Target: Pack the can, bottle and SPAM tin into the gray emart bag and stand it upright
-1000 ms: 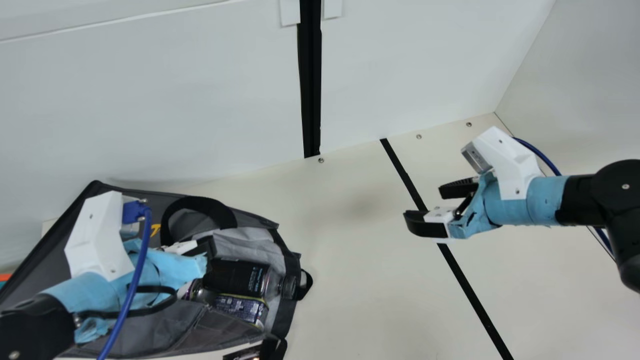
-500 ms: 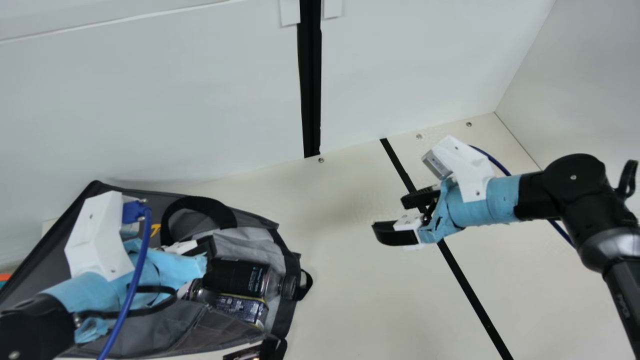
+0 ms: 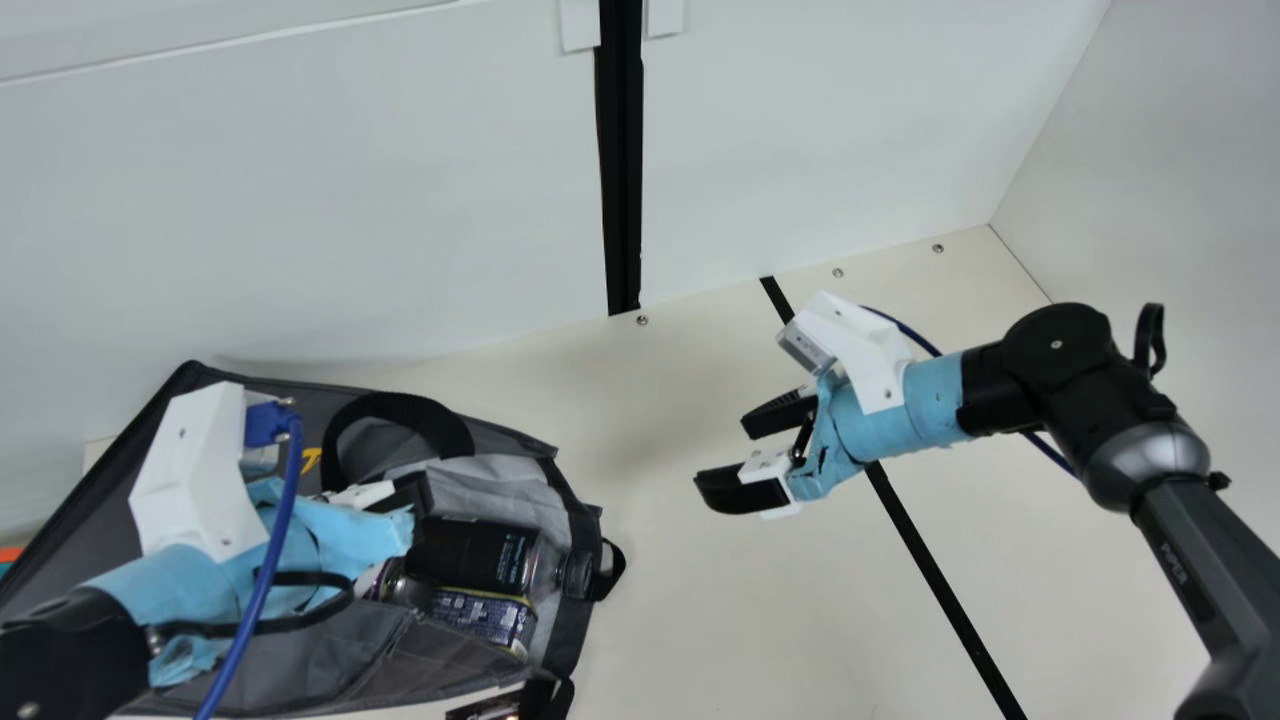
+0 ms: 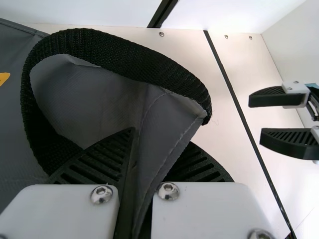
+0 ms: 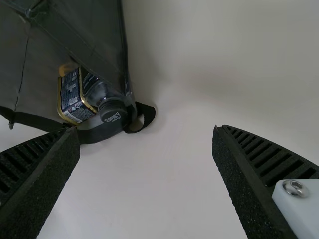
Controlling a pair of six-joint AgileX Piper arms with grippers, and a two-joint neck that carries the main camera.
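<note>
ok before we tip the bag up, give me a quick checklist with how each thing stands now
1. Left gripper gripping bag: ok, a fold of it is between the fingers.
2. Right gripper open and unloaded: ok.
3. Bottle in bag: ok, lying down.
4. Tin in bag: ok, beside the bottle.
5. Can in bag: ok, next to the bottle and the tin.
6. Bag upright: not ok, it lies on its side.
</note>
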